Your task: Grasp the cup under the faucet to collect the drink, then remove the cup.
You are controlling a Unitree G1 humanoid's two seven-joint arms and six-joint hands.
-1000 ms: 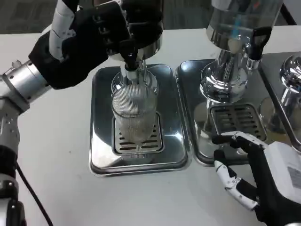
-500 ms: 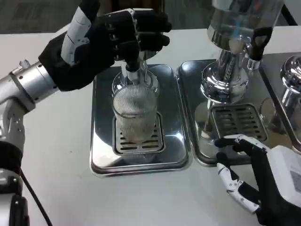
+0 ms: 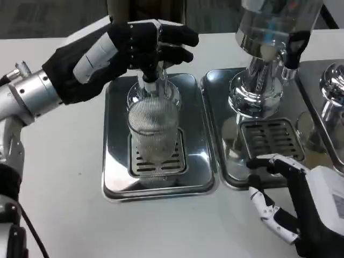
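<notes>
A clear ribbed cup [image 3: 154, 129] stands upright on the slotted grate [image 3: 141, 165] of the left steel tray [image 3: 115, 161], directly under the black faucet [image 3: 150, 78]. My left hand [image 3: 115, 51] lies over the top of that faucet, above the cup, its fingers [image 3: 174, 38] stretched out to the right; the tap's handle is hidden behind them. The hand does not touch the cup. My right hand [image 3: 306, 207] rests at the lower right by the front edge of the second tray, fingers apart, holding nothing.
A second dispenser [image 3: 269, 54] stands on its own tray [image 3: 215, 107] just right of the cup's tray. A third chrome dispenser [image 3: 330, 97] is at the right edge. White table lies to the left and front of the trays.
My left hand has rolled and lowered over the faucet, its fingers uncurling to the right. The right hand drifted slightly down and right. The cup stayed put.
</notes>
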